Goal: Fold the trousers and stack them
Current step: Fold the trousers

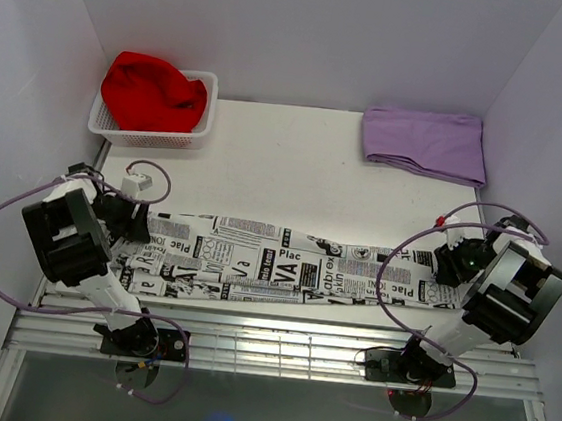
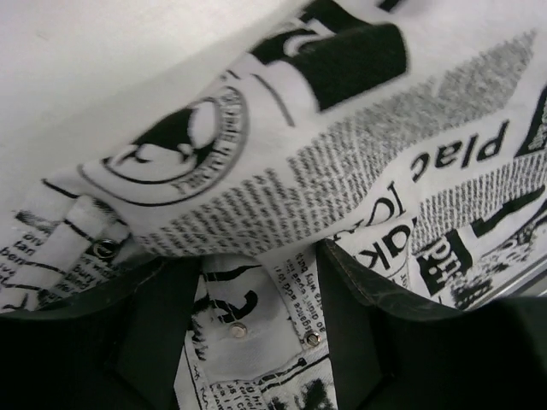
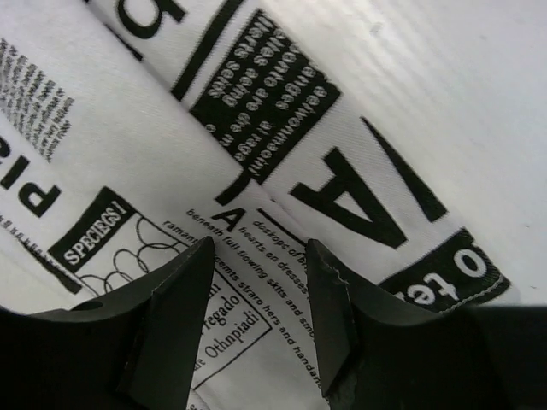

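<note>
Jaws: both stand partly open and hold nothing. The left gripper (image 2: 261, 286) straddles the riveted waistband, and the right gripper (image 3: 256, 256) sits low over the hem end. The long white cloth trousers with black newspaper print (image 1: 276, 260) lie stretched flat along the near edge of the white table (image 1: 296, 162), waistband to the left. Judgement: an arm at each end suits an end-to-end fold. The folded lilac cloth (image 1: 424, 143) lies at the far right corner, well apart, and may mark the stacking spot. The red cloth (image 1: 153, 91) fills the white plastic basket (image 1: 196, 136) at the far left.
</note>
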